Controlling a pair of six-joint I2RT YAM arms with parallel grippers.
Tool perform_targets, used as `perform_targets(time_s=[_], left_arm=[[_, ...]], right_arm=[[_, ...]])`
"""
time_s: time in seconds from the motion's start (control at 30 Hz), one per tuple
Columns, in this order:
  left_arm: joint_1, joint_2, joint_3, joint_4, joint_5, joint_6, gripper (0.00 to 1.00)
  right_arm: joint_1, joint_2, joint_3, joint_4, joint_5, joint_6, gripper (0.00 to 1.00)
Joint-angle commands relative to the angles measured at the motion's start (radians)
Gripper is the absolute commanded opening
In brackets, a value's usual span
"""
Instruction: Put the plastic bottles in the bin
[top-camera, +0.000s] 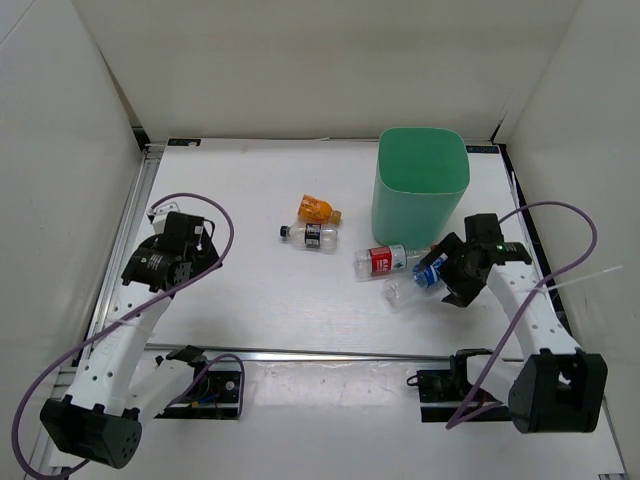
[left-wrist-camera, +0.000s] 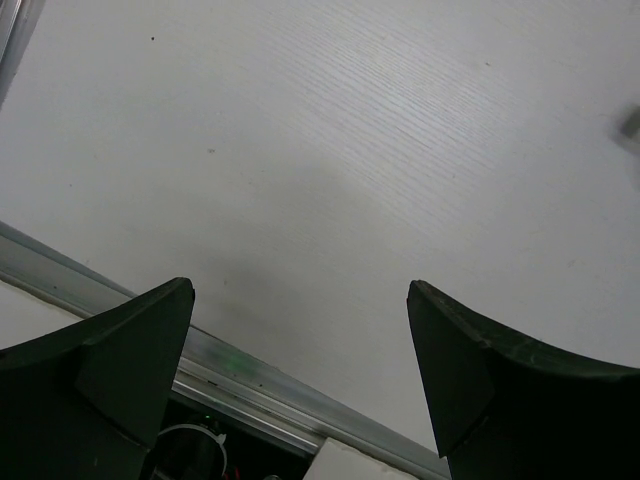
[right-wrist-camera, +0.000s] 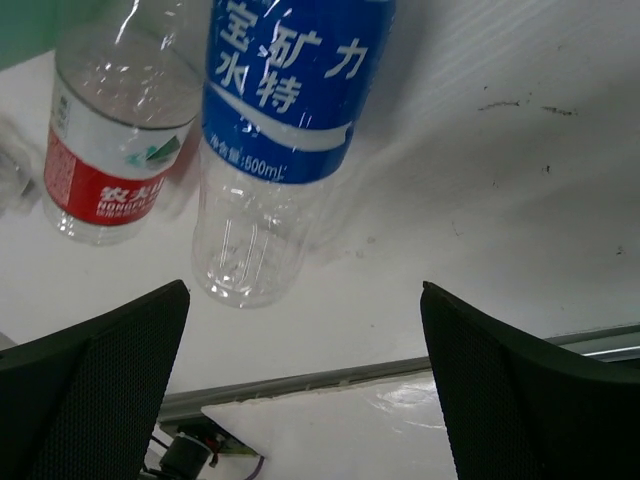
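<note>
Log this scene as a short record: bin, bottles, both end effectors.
mint-green plastic bin: tall, upright
stubby orange plastic bottle: lying left of bin
clear dark-label plastic bottle: lying beside orange one
clear red-label plastic bottle: lying before bin
clear blue-label plastic bottle: lying beside red-label one
left end effector: open, empty
right end effector: open, empty, facing blue-label bottle

The right wrist view's top edge cuts off the blue-labelled bottle (right-wrist-camera: 280, 110) and red-labelled bottle (right-wrist-camera: 108, 150).

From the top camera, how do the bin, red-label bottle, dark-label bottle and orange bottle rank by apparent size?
1. bin, by far the largest
2. red-label bottle and dark-label bottle, too alike to rank
3. orange bottle, the shortest
</note>
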Motion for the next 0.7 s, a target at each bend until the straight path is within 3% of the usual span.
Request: perform_targets(time_s=[0.0, 0.3, 0.67], left_arm=[[-0.019, 0.003, 0.003, 0.026, 0.006, 0.014, 0.99], [-0.028, 0.032, -0.006, 0.045, 0.006, 0.032, 0.99], [-0.028, 0.071, -0.016, 0.045, -0.023, 0.032, 0.99]], right_arm=[[-0.015, 0.082, 0.0, 0.065, 0.032, 0.041, 1.0], [-0.016, 0.271, 0.078, 0.101, 0.041, 0.086, 1.0], [-0.028, 0.388, 0.12, 0.111, 0.05, 0.097, 0.97]])
